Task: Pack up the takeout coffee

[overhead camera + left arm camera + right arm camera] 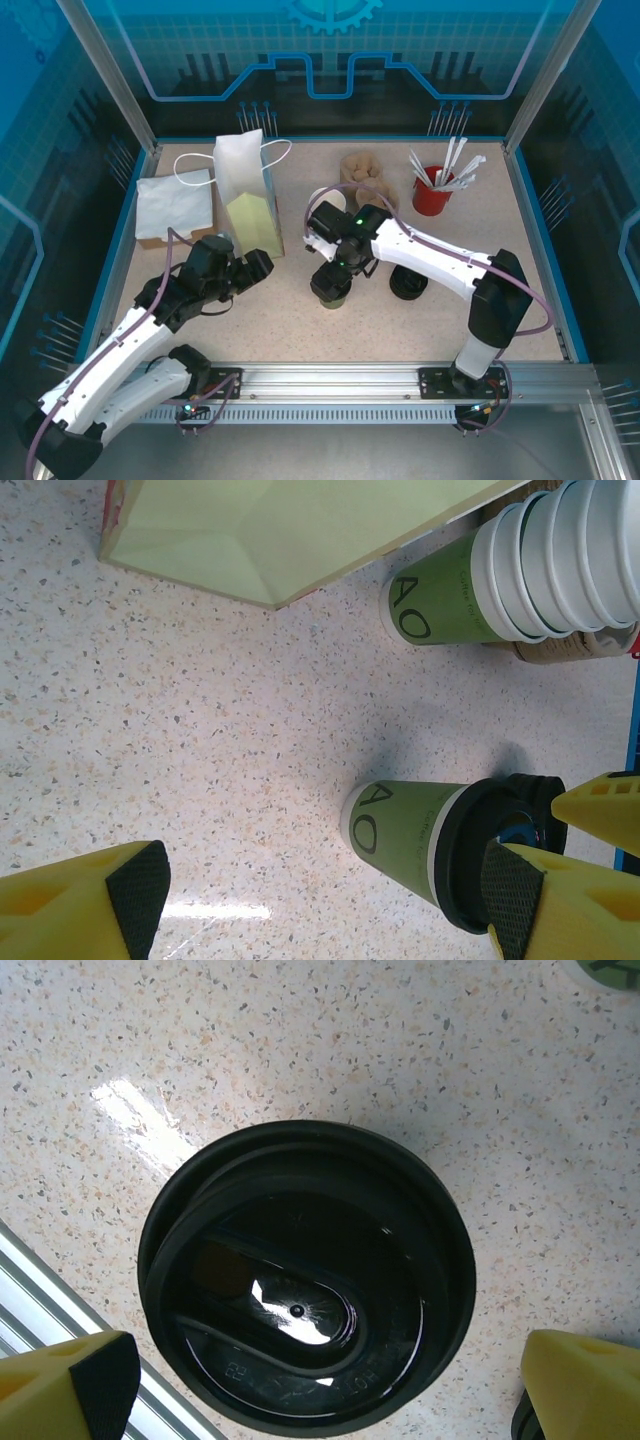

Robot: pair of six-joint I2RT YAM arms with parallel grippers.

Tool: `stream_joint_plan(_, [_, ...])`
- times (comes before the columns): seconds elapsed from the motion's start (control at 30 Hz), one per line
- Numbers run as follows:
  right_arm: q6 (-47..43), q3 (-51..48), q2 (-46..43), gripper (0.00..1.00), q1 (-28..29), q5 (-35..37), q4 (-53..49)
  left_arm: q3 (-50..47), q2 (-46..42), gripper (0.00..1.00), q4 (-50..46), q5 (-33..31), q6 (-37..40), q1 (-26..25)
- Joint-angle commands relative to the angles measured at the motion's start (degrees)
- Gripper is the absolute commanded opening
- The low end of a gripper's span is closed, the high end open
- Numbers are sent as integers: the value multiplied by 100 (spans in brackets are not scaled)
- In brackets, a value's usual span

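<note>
The takeout coffee, an olive-green cup with a black lid, stands upright mid-table. My right gripper hovers directly over it. Its yellow fingers stand open on either side of the lid, apart from the rim. My left gripper is open with nothing between its pads. It hovers to the left of the cup, beside the foot of the pale green paper bag. The bag's base is at the top of the left wrist view.
A stack of lidless green cups lies beyond the coffee. Loose black lids sit right of it. A red holder with white sticks stands at the back right, a brown carrier behind, and napkins at the back left.
</note>
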Motion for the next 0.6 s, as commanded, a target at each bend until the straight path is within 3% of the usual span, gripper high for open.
stream_joint_plan(0.0, [-148,149,116,100,109,-163,-196,-70,-14,85,-91,-61,58,65])
stream_joint_plan(0.57, [-188,181,479,100,144,-232,-117,-74,69,86,-22,11,67,65])
